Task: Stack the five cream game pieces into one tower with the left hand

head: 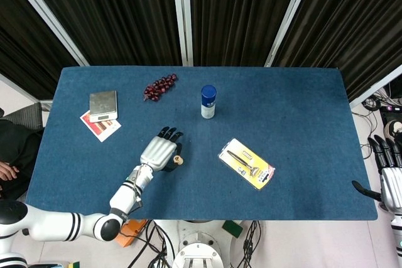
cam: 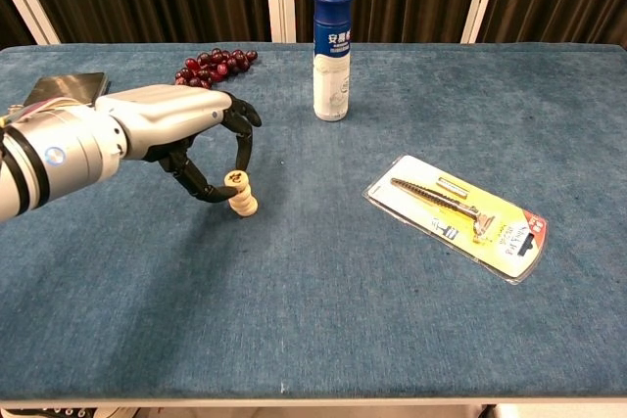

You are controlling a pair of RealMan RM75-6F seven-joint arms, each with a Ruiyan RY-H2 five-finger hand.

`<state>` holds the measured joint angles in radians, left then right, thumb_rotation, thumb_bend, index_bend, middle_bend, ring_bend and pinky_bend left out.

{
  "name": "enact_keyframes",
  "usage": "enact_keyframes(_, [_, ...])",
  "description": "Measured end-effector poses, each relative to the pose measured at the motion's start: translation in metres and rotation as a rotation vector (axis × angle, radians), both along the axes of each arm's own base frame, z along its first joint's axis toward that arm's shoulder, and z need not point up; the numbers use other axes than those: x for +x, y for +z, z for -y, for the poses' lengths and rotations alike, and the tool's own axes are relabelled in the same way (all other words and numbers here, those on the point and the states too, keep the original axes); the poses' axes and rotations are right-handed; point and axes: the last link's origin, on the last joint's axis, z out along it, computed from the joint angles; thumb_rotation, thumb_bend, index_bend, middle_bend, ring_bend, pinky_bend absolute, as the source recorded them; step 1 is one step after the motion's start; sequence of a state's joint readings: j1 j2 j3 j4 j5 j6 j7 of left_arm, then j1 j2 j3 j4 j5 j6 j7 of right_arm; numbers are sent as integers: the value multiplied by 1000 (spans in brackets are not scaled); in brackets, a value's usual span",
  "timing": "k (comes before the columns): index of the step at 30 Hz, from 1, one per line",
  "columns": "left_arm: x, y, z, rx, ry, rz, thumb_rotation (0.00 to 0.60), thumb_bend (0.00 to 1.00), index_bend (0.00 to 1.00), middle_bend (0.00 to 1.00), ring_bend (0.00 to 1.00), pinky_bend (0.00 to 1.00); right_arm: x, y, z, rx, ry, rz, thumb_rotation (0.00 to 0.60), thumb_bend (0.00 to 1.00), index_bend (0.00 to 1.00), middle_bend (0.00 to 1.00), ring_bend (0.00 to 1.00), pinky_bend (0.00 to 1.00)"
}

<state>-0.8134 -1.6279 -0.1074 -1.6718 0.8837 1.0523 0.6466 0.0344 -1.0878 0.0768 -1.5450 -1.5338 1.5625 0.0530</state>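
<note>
The left hand (cam: 181,134) pinches 1 leaning stack of cream pieces (cam: 240,195).

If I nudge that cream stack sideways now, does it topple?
Probably. The cream tower looks narrow for its height and already leans left at the top, so a side push would likely tip it. The pieces seem loose, so they would probably scatter. The left hand pinches its top piece.

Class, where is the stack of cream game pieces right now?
Chest view: left of centre on the table, the stack stands between the left hand's fingertips, nearer than the grapes.
</note>
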Motion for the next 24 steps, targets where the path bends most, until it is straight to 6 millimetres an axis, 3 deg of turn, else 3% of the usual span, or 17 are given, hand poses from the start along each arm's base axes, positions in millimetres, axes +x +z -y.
enact_keyframes(16, [-3,3,2,-7,-3,0,600,294,448,113,0,0,1,1,-2,-5,1,-3,600,174,0,99,0,60])
enact_keyframes(24, [-6,19,1,39,11,47,600,290,352,101,0,0,1,3,-3,-10,1,-4,600,174,0,99,0,60])
